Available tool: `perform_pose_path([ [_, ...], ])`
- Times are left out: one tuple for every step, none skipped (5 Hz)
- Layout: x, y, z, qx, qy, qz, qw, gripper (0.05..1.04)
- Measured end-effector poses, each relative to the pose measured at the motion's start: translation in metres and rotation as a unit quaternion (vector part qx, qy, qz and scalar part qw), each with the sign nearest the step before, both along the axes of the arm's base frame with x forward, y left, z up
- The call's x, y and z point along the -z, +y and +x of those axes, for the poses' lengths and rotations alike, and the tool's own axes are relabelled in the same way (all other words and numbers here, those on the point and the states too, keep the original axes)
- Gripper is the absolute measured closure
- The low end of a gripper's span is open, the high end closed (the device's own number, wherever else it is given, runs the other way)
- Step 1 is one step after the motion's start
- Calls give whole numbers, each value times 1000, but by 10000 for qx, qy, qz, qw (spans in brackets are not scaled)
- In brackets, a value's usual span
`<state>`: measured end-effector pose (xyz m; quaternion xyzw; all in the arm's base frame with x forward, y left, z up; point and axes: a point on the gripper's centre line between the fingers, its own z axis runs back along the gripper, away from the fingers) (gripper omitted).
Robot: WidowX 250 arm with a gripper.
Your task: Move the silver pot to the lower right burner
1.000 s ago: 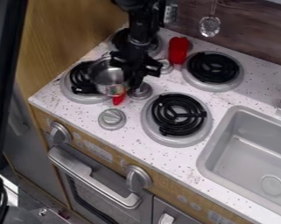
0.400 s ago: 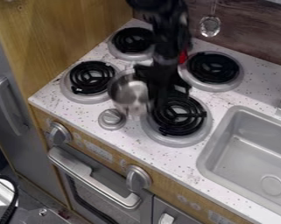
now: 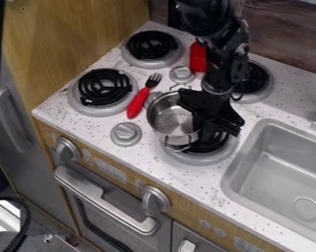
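The black gripper (image 3: 205,121) hangs over the lower right burner (image 3: 209,158), shut on the right side of the silver pot (image 3: 170,115). The pot overlaps the burner's upper left part, its open top facing up and two small wire handles at its rim. Whether its base touches the stove cannot be told. Gripper and pot hide much of the black coil; its lower part shows beneath them.
A red-handled fork (image 3: 139,101) lies left of the pot. A red object (image 3: 198,56) stands behind, beside the arm. Other burners are at upper left (image 3: 151,47), left (image 3: 104,87) and upper right (image 3: 257,78); the sink (image 3: 288,172) is at right.
Gripper and pot have moved together rightward and somewhat toward the front, from the left burner to the lower right one. The fork and the upper left burner have come into fuller view.
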<state>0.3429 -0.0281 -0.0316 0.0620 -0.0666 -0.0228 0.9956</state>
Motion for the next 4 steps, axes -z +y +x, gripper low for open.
perform_pose_path([
  [10, -9, 0, 107, 120, 14, 9999, 1013],
  [13, -17, 2, 179, 136, 4, 9997, 1013],
  [14, -20, 3, 214, 79, -20, 9997, 1000],
  [10, -21, -3, 137, 104, -80, 9998, 851],
])
